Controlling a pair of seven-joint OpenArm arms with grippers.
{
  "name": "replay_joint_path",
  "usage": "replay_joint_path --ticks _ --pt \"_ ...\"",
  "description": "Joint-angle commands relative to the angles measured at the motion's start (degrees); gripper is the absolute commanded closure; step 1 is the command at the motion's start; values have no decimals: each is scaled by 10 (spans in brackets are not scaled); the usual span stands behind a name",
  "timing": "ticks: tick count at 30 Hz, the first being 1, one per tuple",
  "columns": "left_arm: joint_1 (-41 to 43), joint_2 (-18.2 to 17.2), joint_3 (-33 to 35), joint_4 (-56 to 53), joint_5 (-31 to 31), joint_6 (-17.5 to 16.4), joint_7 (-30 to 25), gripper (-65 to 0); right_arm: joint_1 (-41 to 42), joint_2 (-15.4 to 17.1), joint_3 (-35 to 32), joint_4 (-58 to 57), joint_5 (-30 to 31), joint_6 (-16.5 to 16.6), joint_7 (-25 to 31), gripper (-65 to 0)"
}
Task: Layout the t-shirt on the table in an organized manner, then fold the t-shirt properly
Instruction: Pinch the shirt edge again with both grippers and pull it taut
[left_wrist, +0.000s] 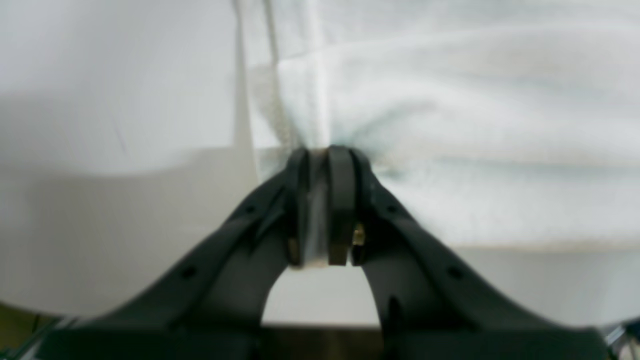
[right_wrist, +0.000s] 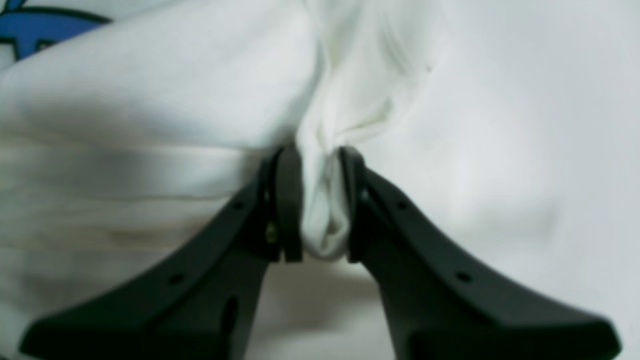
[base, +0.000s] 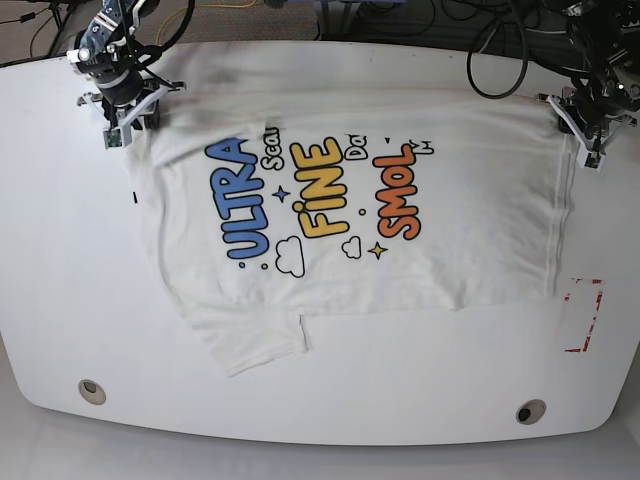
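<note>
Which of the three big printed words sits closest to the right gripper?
The blue "ULTRA": it is the word nearest the right gripper, ahead of yellow "FINE" and orange "SMOL".

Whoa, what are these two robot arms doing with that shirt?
They are laying out a white t-shirt on the table before folding it. The left gripper and the right gripper are each shut on a pinch of its far edge, at opposite ends. The shirt lies print-up and mostly spread, though the far side between the grippers is wrinkled.
</note>
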Motion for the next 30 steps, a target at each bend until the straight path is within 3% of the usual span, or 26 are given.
replay_joint_path --ticks 1,12,14,17,23,26,30 --pt "21 -4 1 14 32 0 39 -47 -24 6 4 24 -11 -6 -4 -108" --pt "56 -17 4 56 32 0 42 -50 -66 6 4 46 -11 -6 -4 -120" --pt "56 -20 4 56 32 0 42 -50 -66 6 3 46 -11 -6 -4 -168" --pt "56 -23 4 56 30 0 42 -81 -65 5 3 48 -11 -6 -4 -309" --pt "27 -22 3 62 29 0 43 -260 -52 5 3 49 -11 -6 -4 -621" --pt "7 -21 4 69 30 0 46 -338 -41 5 1 49 -11 -6 -4 -650" --pt "-18 -20 8 71 29 0 75 -351 -29 7 1 51 -11 -6 -4 -650"
